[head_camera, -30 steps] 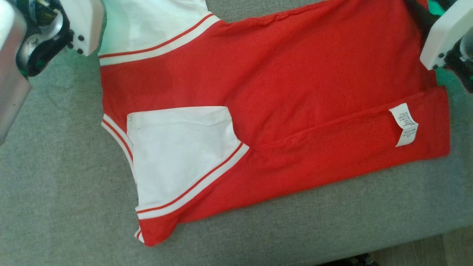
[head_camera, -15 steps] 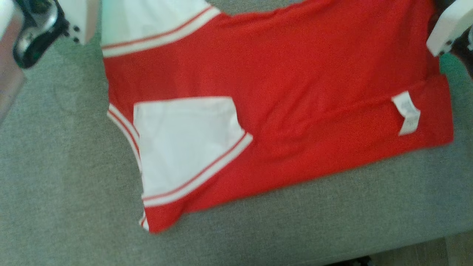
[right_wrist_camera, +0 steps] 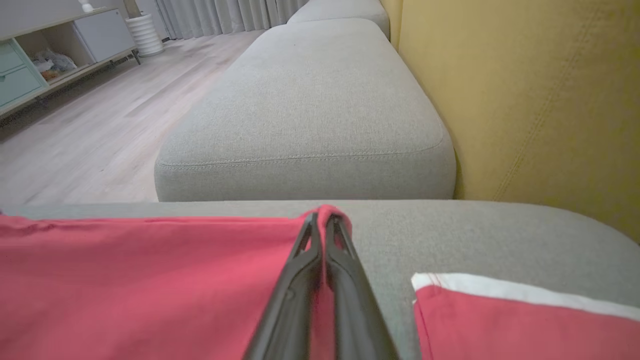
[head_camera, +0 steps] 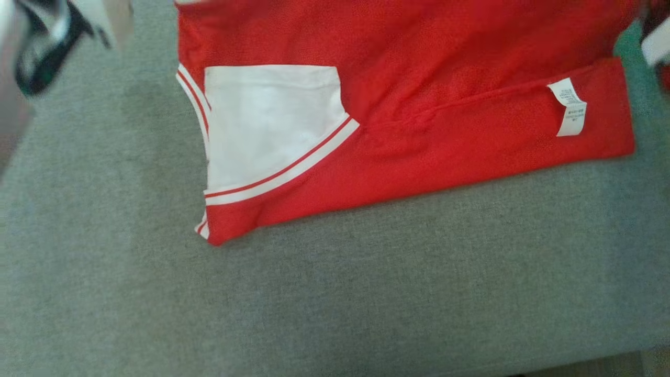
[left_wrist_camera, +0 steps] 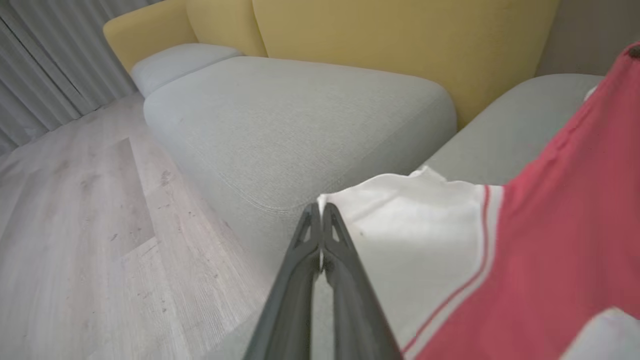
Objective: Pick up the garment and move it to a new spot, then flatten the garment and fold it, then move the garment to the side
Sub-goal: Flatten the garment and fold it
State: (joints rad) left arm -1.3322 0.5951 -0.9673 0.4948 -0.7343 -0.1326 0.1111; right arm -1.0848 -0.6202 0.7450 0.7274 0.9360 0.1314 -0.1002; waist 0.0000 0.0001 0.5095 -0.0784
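Cut off: the garment (head_camera: 419,104) runs off the top edge of the head view, so its far part and collar cannot be made out.
Hard to make out: the head view is soft and smeared. The left forearm (head_camera: 47,42) at the upper left corner and the right forearm (head_camera: 657,44) at the upper right edge are only pale and dark blurs.
Care label: a white care label (head_camera: 569,106) sits near the right end of a folded red band. Its print is too small to read.
Garment: red, with a white sleeve (head_camera: 267,125) edged in a red stripe. Its near part lies on the grey cushion (head_camera: 366,293) and its far side is held up by both grippers, in the upper half of the head view.
Left gripper: the left gripper (left_wrist_camera: 320,207) is clenched, its dark fingers pressed together with the sleeve's white edge pinched at the tips.
Right gripper: the right gripper (right_wrist_camera: 322,217) is also clenched, with a red corner of the cloth folded over its tips.
Surface: grey woven upholstery, with a bare stretch near the robot.
Room: a yellow backrest (left_wrist_camera: 400,35) rises behind the seats. A neighbouring cushion (right_wrist_camera: 310,115) sits across a gap, with pale wooden floor (left_wrist_camera: 65,225), grey curtains (left_wrist_camera: 45,60) and a low sideboard (right_wrist_camera: 45,45) beyond.
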